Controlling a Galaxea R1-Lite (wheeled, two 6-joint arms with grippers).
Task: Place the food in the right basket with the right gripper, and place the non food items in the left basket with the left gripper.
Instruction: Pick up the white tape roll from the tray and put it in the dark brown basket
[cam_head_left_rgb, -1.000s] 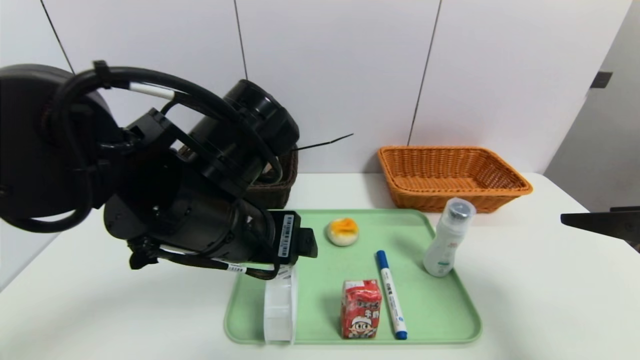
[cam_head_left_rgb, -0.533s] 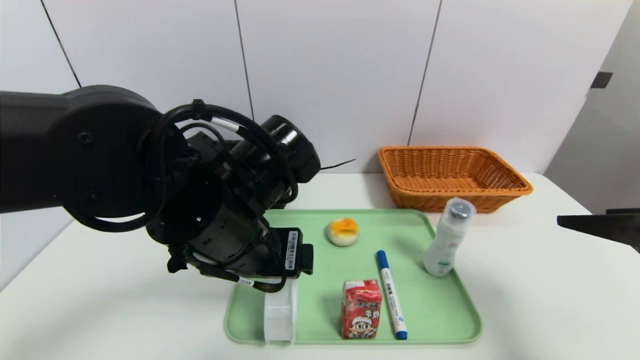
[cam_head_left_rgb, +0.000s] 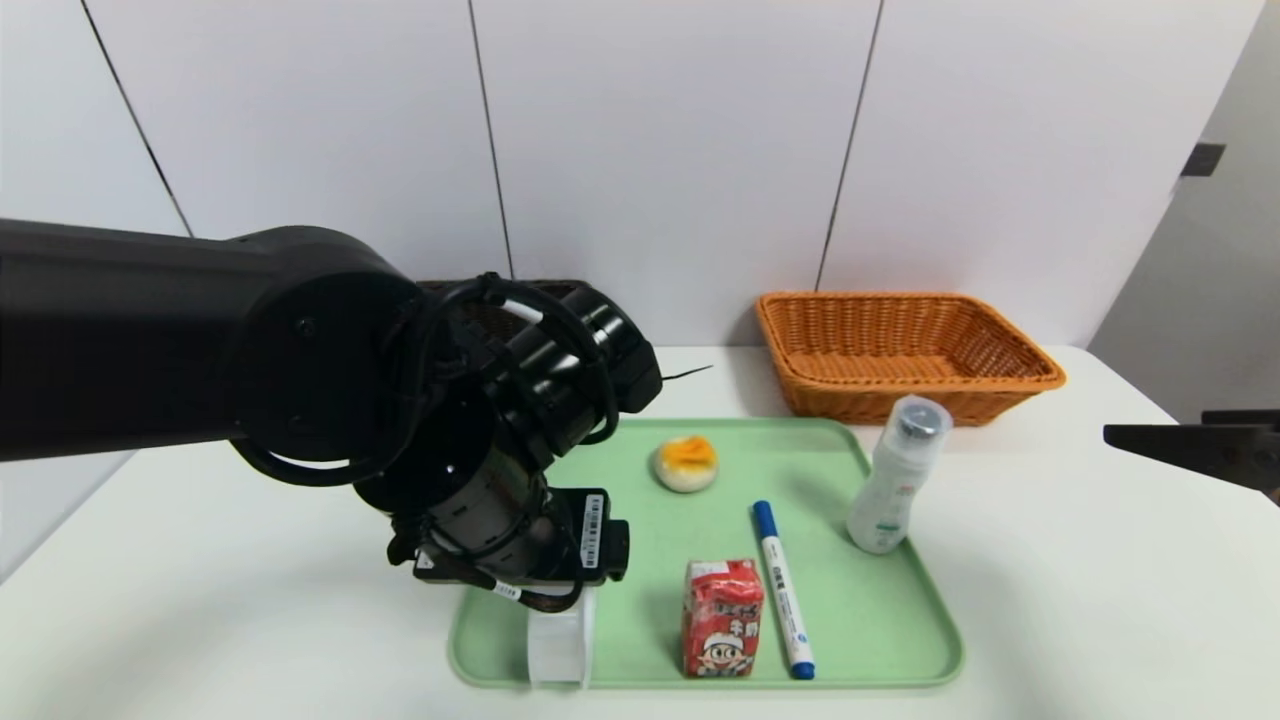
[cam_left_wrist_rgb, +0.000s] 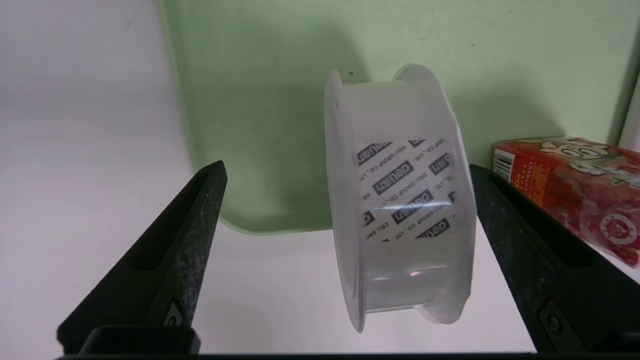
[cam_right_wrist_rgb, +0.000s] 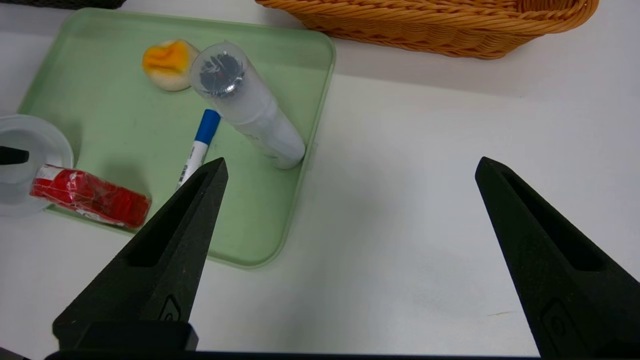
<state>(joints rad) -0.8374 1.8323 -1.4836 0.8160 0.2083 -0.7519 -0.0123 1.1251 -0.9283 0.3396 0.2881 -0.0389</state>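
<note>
- The left gripper (cam_left_wrist_rgb: 345, 175) has come down over the near left corner of the green tray (cam_head_left_rgb: 880, 620), and its jaws stand wide, one finger on each side of the tape roll (cam_left_wrist_rgb: 400, 200)
- The roll stands on edge between the fingers; the finger on the carton's side sits just beside the roll's rim, while the other finger is well apart from it, out over the tray's edge, so nothing is gripped yet
- For the task this looks like the approach to the first non-food pick: the roll is lined up, and the next move would likely be to sink a little further and close
- Against the earliest head picture, the left arm now sits lower and further over the tray; its bulk hid the dark basket (cam_head_left_rgb: 480, 300) then, and now the basket's back rim shows behind the arm
- More of the roll is covered by the gripper's body in the head view than it was a second ago
- The right gripper (cam_right_wrist_rgb: 350, 170) hangs open and empty over bare table (cam_right_wrist_rgb: 400, 225), off to the tray's right, and has barely shifted
- Everything else lies as it did: the red carton (cam_head_left_rgb: 722, 618) just beside the roll, the marker (cam_head_left_rgb: 782, 590) next to it, the bottle (cam_head_left_rgb: 895, 490) upright at the tray's right edge, the bun (cam_head_left_rgb: 685, 463) further back
- The orange basket (cam_head_left_rgb: 905, 352) beyond the tray holds nothing, so no item is sorted yet
</note>
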